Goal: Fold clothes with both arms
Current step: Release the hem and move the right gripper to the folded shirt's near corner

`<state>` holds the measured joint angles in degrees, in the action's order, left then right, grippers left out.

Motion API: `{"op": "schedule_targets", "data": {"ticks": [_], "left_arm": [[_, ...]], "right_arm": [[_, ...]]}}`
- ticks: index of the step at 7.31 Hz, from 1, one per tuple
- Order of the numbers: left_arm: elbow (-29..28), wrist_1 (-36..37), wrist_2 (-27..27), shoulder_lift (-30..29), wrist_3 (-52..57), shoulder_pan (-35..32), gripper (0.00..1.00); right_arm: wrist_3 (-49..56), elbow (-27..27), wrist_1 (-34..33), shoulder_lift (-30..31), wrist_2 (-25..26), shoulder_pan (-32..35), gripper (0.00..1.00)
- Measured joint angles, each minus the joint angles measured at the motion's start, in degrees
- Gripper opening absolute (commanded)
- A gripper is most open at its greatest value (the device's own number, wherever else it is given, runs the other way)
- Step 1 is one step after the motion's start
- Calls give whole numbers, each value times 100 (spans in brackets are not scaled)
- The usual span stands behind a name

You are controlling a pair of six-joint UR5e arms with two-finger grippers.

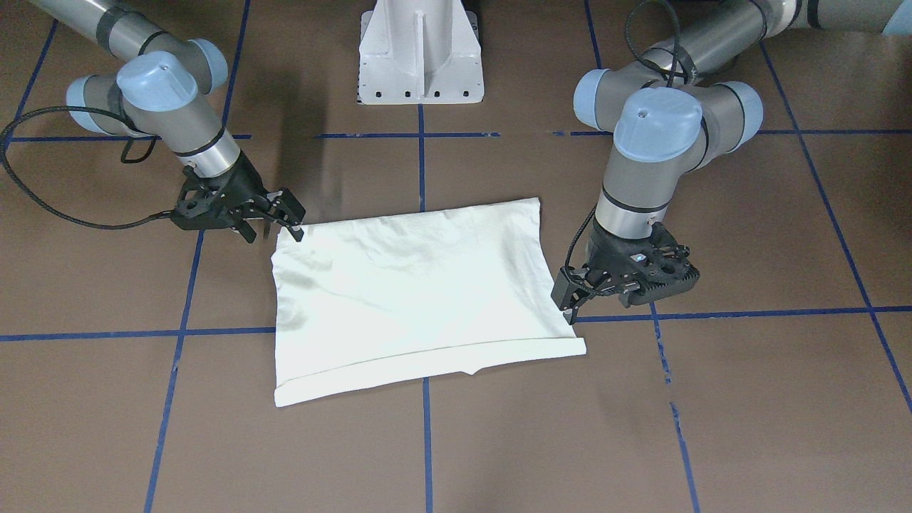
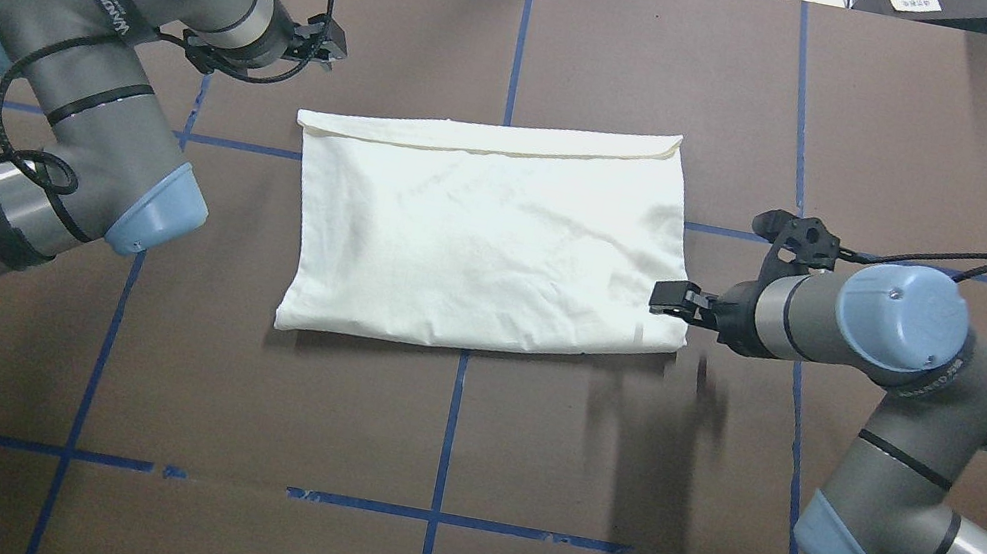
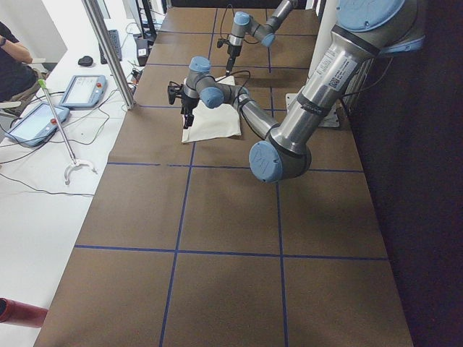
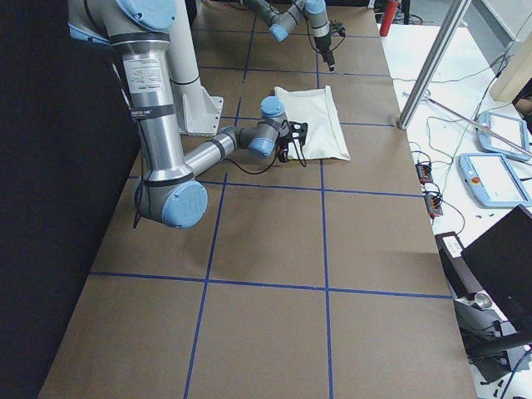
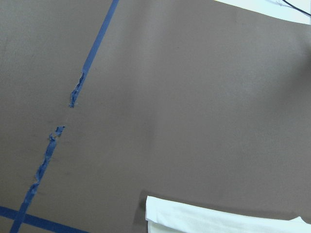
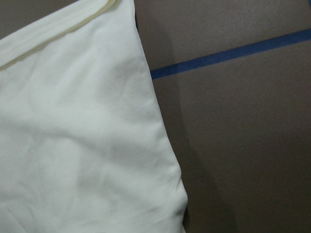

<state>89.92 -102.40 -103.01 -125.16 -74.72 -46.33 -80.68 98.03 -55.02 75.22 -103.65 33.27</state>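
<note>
A cream-white cloth bag lies flat in a rough rectangle in the middle of a brown desk [image 1: 748, 399]. Its plain pale side faces up, with a few soft wrinkles. The edge farthest from me shows a narrow hemmed band. Blue tape lines [image 1: 422, 164] divide the desk into squares, and one runs under the cloth bag.

My left gripper [image 1: 572, 310] points downward near the cloth bag's far corner on my left side. Its fingers are spread apart and hold nothing. The left wrist camera shows that corner lying flat on the desk, a little away from the gripper.

My right gripper [image 1: 274, 231] is tilted low at the cloth bag's near corner on my right side. Its fingers are wide apart and hold nothing. One fingertip sits right at the edge of the cloth, but I cannot tell whether it touches. The right wrist camera shows the cloth bag's side edge up close against the brown surface.

My white pedestal base [image 1: 420, 64] stands behind the cloth bag, between my two arms.
</note>
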Motion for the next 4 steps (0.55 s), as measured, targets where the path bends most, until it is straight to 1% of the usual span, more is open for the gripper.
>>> {"op": "schedule_targets", "data": {"ticks": [1,2,4], "left_arm": [[4,-9,0,10,1,1,100],[6,-20,-2,19,1,1,100],[49,-38,-10,28,1,2,100]], "right_arm": [[16,-210,11,-160,82,-45,26],[41,-305,28,-217,99,-39,0],[54,-219,55,-157,33,-7,0]]}}
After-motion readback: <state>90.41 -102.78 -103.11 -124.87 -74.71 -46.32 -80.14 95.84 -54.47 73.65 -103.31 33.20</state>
